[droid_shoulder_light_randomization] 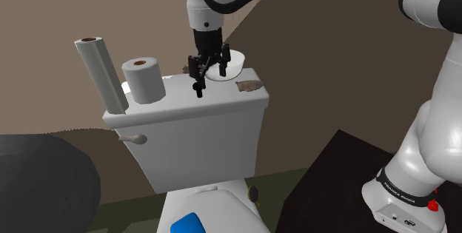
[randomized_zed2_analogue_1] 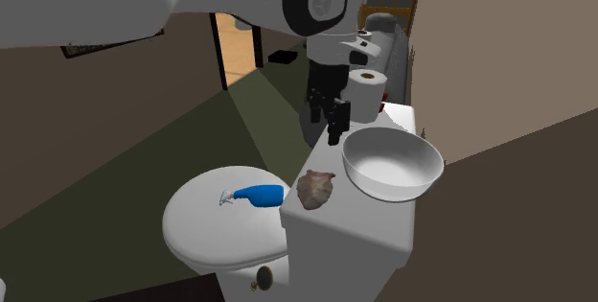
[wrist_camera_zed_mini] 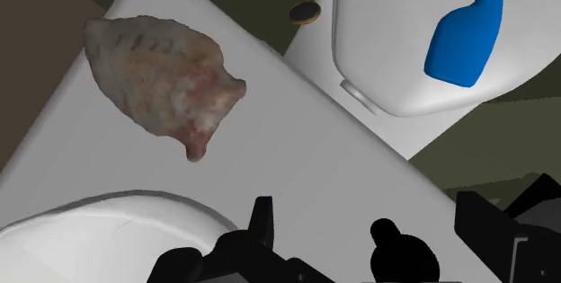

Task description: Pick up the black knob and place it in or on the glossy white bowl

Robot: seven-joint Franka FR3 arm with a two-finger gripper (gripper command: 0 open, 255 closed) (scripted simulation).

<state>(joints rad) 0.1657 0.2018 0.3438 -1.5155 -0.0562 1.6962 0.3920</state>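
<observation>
The small black knob (droid_shoulder_light_randomization: pixel 198 87) stands on the white toilet tank lid (droid_shoulder_light_randomization: pixel 178 104), right beside the glossy white bowl (droid_shoulder_light_randomization: pixel 231 66). My gripper (droid_shoulder_light_randomization: pixel 207 70) hangs just above it, open. In the wrist view the knob (wrist_camera_zed_mini: pixel 397 252) sits between the two spread fingers (wrist_camera_zed_mini: pixel 261 225) and neither one touches it; the bowl's rim (wrist_camera_zed_mini: pixel 99 214) lies just beside the gripper (wrist_camera_zed_mini: pixel 373 229). From the second exterior view the gripper (randomized_zed2_analogue_1: pixel 328 114) and knob (randomized_zed2_analogue_1: pixel 333 135) are behind the bowl (randomized_zed2_analogue_1: pixel 393 161), toward the tank lid's far end.
A brownish shell (droid_shoulder_light_randomization: pixel 249 86) (randomized_zed2_analogue_1: pixel 315 187) (wrist_camera_zed_mini: pixel 162 75) lies on the lid beside the bowl. A toilet paper roll (droid_shoulder_light_randomization: pixel 143 80) and a tall paper roll (droid_shoulder_light_randomization: pixel 102 72) stand at the lid's other end. A blue spray bottle (randomized_zed2_analogue_1: pixel 257 195) lies on the closed toilet seat below.
</observation>
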